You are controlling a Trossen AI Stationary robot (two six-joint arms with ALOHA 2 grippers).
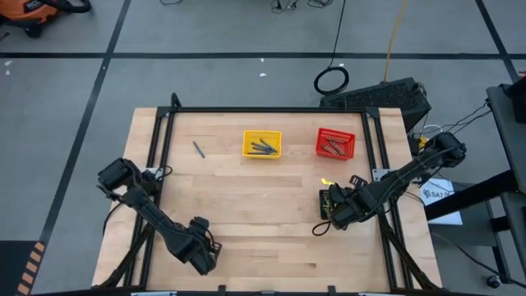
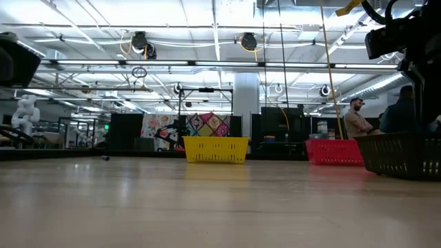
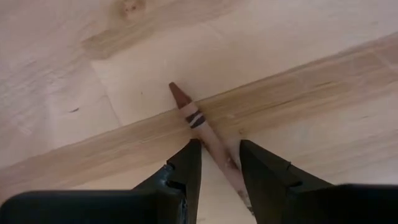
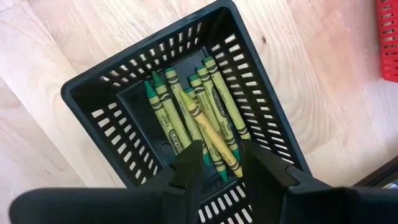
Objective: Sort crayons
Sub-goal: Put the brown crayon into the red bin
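Observation:
A brown-red crayon lies flat on the wooden table. My left gripper points down over it near the table's front left, open, one finger on each side of the crayon, apart from it. My right gripper hangs open over the black basket at the table's right. Several yellow-green crayons lie in that basket. A blue-grey crayon lies alone on the table at the far left. Other crayons lie in the yellow basket and the red basket.
The yellow basket and the red basket stand side by side near the far edge, and the black basket is nearer on the right. A short yellow tag is on my right arm, above the table. A black frame borders the table. People sit in the room behind.

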